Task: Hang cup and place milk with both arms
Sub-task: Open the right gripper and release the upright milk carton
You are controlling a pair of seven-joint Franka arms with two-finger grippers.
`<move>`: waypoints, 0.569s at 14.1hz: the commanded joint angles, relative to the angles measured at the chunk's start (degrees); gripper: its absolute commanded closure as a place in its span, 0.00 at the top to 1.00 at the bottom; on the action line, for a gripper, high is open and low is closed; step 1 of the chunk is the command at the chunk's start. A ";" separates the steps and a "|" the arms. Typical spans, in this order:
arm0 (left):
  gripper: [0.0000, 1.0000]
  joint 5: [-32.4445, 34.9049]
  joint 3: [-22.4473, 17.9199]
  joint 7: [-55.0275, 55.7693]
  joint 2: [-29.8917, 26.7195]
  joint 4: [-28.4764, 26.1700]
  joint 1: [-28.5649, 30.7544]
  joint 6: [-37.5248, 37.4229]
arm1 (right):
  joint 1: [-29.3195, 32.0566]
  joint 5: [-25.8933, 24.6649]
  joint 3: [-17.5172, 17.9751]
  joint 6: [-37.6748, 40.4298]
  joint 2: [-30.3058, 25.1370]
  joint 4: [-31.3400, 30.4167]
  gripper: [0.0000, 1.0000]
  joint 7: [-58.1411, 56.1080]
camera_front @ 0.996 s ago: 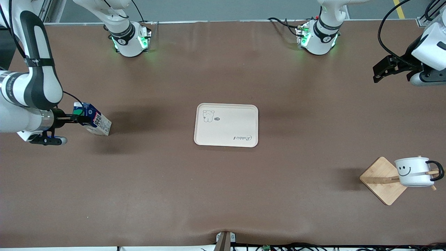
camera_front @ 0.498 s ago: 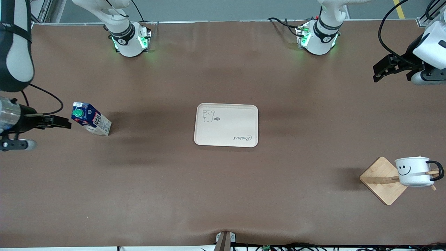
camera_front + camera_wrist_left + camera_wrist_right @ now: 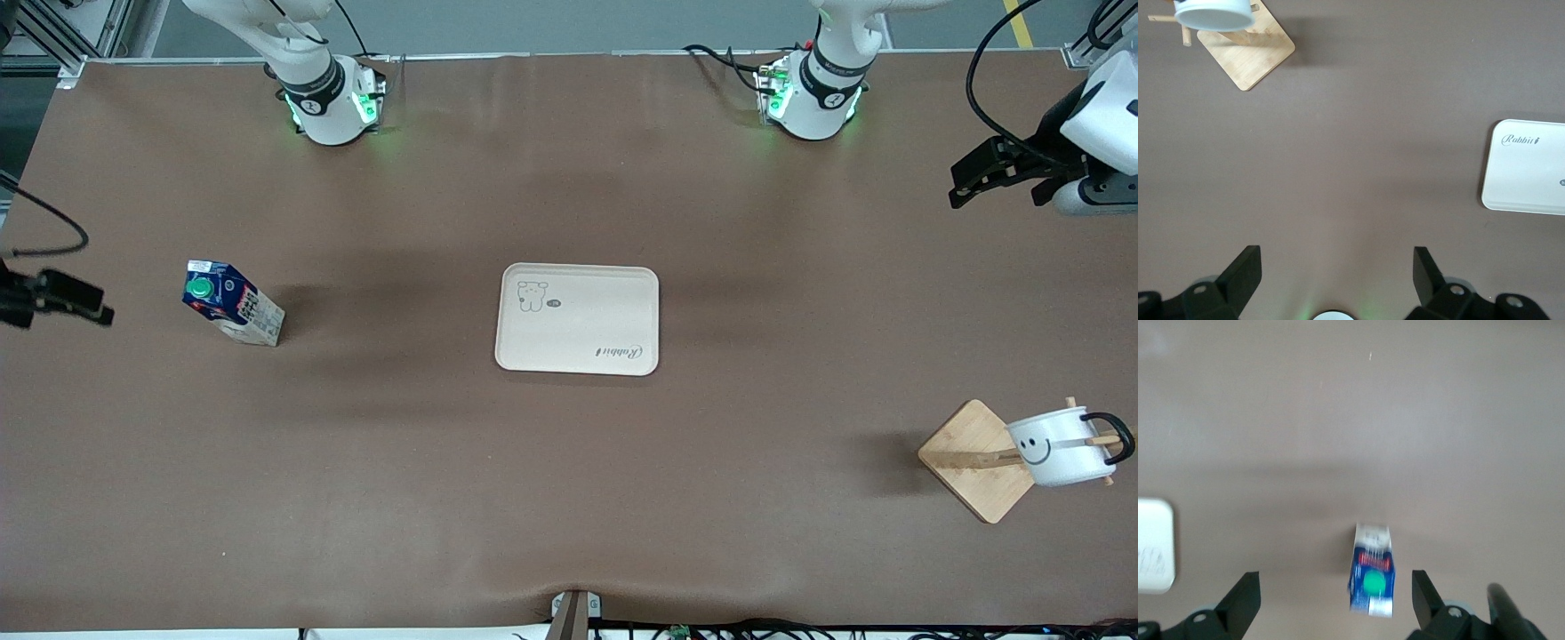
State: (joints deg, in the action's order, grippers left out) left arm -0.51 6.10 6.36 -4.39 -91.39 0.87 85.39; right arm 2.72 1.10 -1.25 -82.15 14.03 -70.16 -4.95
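Front view: my right hand (image 3: 76, 302) and left hand (image 3: 973, 182) hang spread wide, both empty; milk carton (image 3: 233, 304) stands on tabletop (image 3: 569, 498), cup (image 3: 1060, 444) hangs on wooden rack (image 3: 978, 458).

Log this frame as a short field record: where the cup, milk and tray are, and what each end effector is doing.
cup: white smiley mug hanging by its handle on the wooden rack, toward the left arm's end of the table
milk: carton upright on the table, toward the right arm's end, not on the tray
tray: cream tray mid-table, nothing on it
left end effector: open, holding nothing, above the table's left-arm end
right end effector: open, holding nothing, high above the table, clear of the milk
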 commanded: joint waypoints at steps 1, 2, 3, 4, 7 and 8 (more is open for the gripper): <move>1.00 -0.99 -0.21 -1.00 -1.41 -0.63 -0.16 -0.31 | -1.31 -0.58 0.46 9.16 -7.76 -3.21 1.00 0.30; 1.00 -0.98 -0.12 -1.00 -1.41 -0.63 -0.16 -0.39 | -4.36 -2.23 0.63 10.50 -9.96 -5.57 1.00 0.99; 1.00 -0.90 0.06 -1.00 -1.41 -0.46 -0.16 -1.00 | -5.17 -3.99 0.63 10.60 -13.38 -9.77 1.00 1.78; 1.00 -0.90 0.14 -1.00 -1.41 -0.37 -0.16 -1.01 | -5.27 -4.09 0.63 7.91 -17.15 -15.39 1.00 1.79; 1.00 -0.28 0.23 -1.00 -1.76 -0.63 -0.51 -0.75 | -1.52 -2.44 -1.20 3.13 -21.07 -22.39 1.00 0.31; 1.00 -0.28 0.41 -1.00 -1.76 -0.72 -0.51 -0.57 | 0.16 -0.16 -1.82 3.31 -20.19 -20.21 1.00 -3.97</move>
State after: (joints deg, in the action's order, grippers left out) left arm -0.53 6.42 6.35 -4.64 -91.38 0.56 85.22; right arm -0.90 -1.33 -1.74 -77.04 -4.68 -88.27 -4.30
